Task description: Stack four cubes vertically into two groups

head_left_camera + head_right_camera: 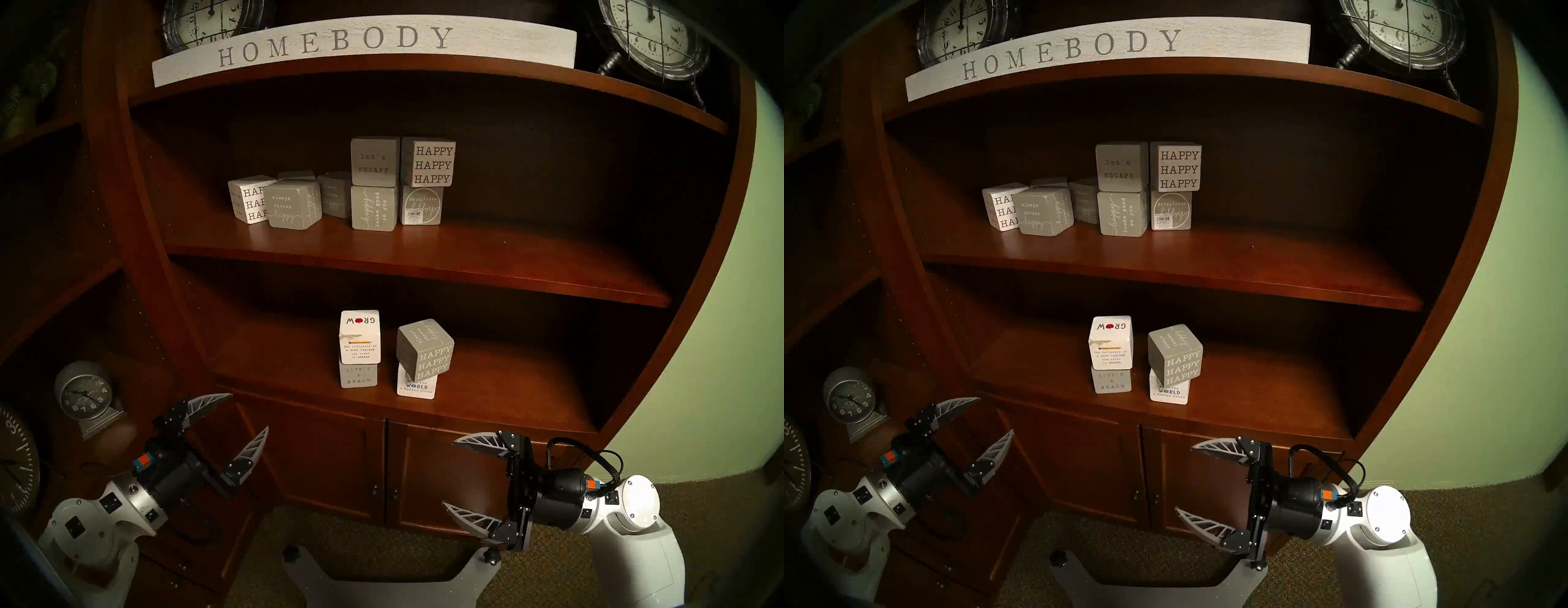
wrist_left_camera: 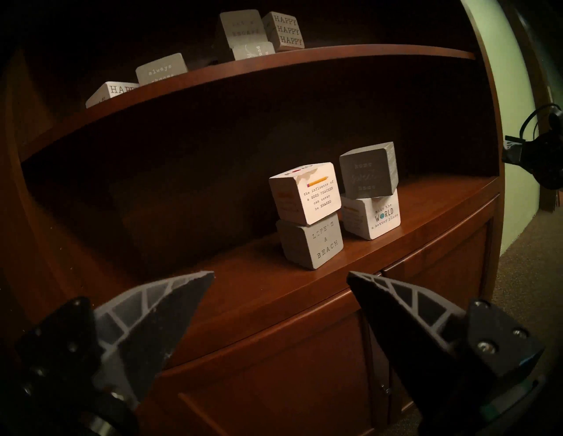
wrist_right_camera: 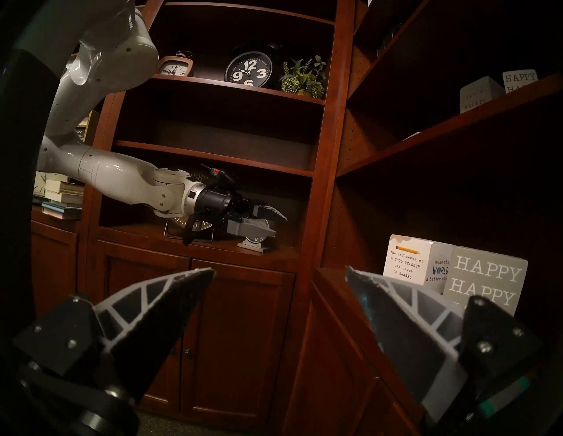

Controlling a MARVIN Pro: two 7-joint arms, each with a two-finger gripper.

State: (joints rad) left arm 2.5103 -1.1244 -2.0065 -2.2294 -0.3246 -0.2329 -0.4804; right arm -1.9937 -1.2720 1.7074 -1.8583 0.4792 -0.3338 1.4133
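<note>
- Lower wooden shelf (image 1: 509,395), near front edge, centre: two stacks, close together, not touching.
- Left stack: white "GROW" cube w/ red dot (image 1: 359,336) sits on grey "LIFE'S A BEACH" cube (image 1: 358,376).
- Right stack: grey cube w/ white "HAPPY HAPPY HAPPY" (image 1: 425,350) on white "WORLD" cube (image 1: 416,385), top one twisted, overhanging.
- Left gripper (image 1: 248,414): fingers apart, holding nothing, below shelf's front-left corner.
- Right gripper (image 1: 449,473): fingers wide apart, holding nothing, below shelf's front edge, by cabinet doors (image 1: 339,463).
</note>
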